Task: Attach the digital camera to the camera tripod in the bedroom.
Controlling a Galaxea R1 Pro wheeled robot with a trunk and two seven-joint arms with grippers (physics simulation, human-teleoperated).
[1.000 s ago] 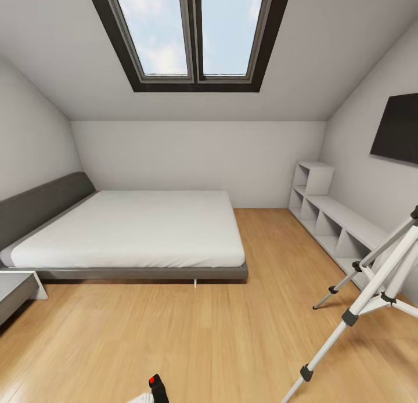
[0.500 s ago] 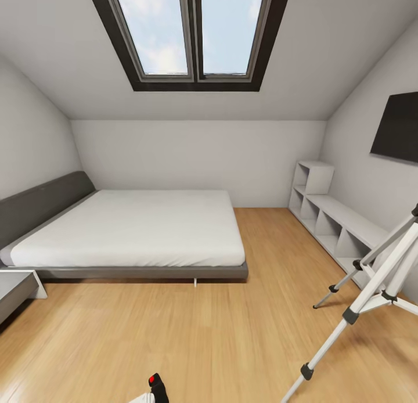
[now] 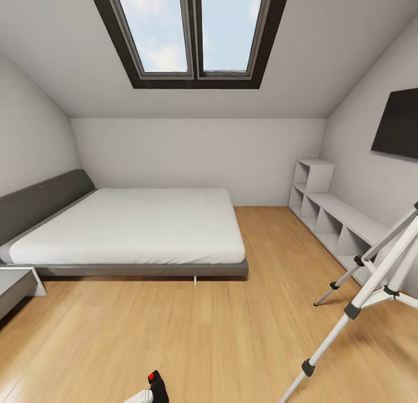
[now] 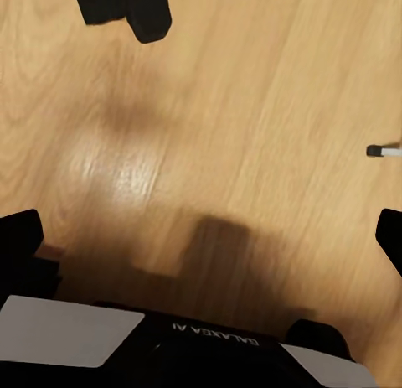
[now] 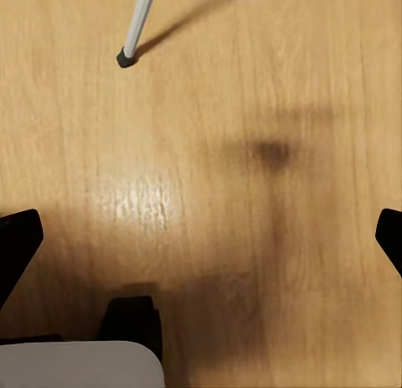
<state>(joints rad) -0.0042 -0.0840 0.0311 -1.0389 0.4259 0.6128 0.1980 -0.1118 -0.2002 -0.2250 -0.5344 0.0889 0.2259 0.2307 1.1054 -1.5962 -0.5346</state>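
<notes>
In the bedroom, camera low in front of me, tripod off to my right.

The digital camera (image 3: 155, 384) sits at the bottom edge of my head view, red button up; I can't tell what carries it. I judge it small, rigid and light, best gripped across the body, clear of lens and button. The camera tripod (image 3: 371, 281) stands on the wood floor (image 3: 220, 333) to my right, its spread legs likely easy to tip. My left hand (image 4: 201, 237) and right hand (image 5: 201, 237) both hang over the floor, fingers wide apart, holding nothing.
</notes>
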